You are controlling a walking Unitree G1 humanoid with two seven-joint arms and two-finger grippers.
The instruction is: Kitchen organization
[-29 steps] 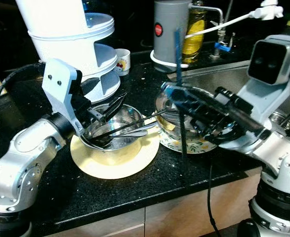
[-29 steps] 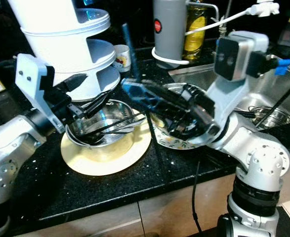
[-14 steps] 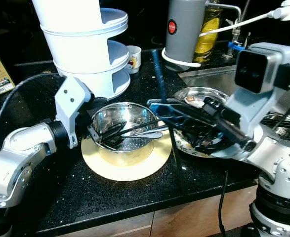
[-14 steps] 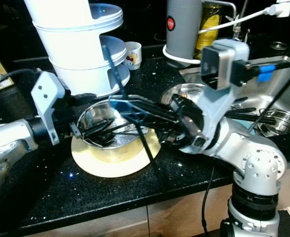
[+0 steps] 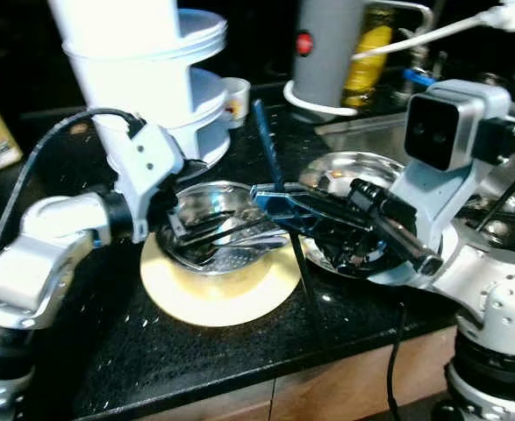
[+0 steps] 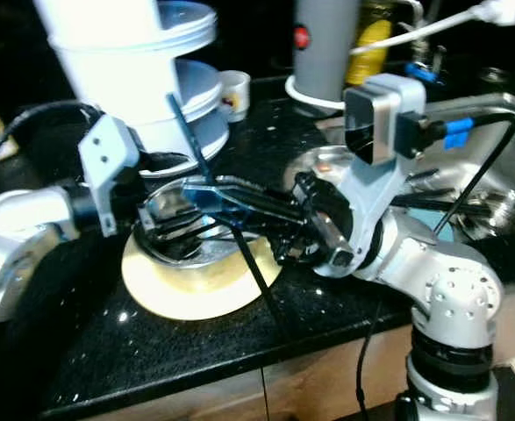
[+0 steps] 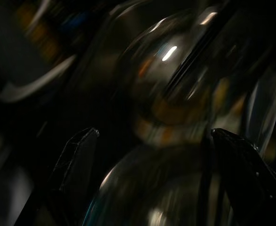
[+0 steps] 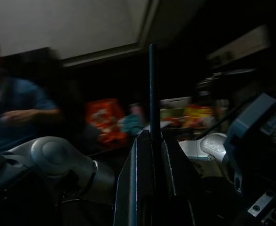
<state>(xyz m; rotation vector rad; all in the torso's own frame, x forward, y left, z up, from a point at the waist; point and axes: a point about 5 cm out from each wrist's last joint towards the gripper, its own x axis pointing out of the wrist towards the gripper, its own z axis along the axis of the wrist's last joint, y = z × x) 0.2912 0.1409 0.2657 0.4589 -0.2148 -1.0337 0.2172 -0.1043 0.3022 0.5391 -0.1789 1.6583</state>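
Note:
A steel bowl (image 5: 231, 266) with cutlery (image 5: 244, 235) in it sits on a yellow plate (image 5: 239, 305) on the black counter. My left gripper (image 5: 206, 239) reaches over this bowl from the left. The left wrist view shows its fingers (image 7: 76, 155) spread open over the shiny bowl. My right gripper (image 5: 270, 197) hovers at the bowl's right rim, shut on a thin dark blue stick (image 5: 265, 140) that stands nearly upright. In the right wrist view the stick (image 8: 152, 94) rises from between the closed fingers (image 8: 135, 179).
A second steel bowl (image 5: 345, 171) sits right of the yellow plate, under my right arm. White stacked containers (image 5: 139, 53), a small cup (image 5: 233, 95), a grey flask (image 5: 327, 48) and a yellow bottle (image 5: 371, 53) line the back. The sink (image 5: 367, 132) lies right. A blurred person (image 8: 11, 113) stands beyond.
The head camera has shifted. My right gripper still holds the stick about where it was. The left gripper stays over the bowl on the yellow plate.

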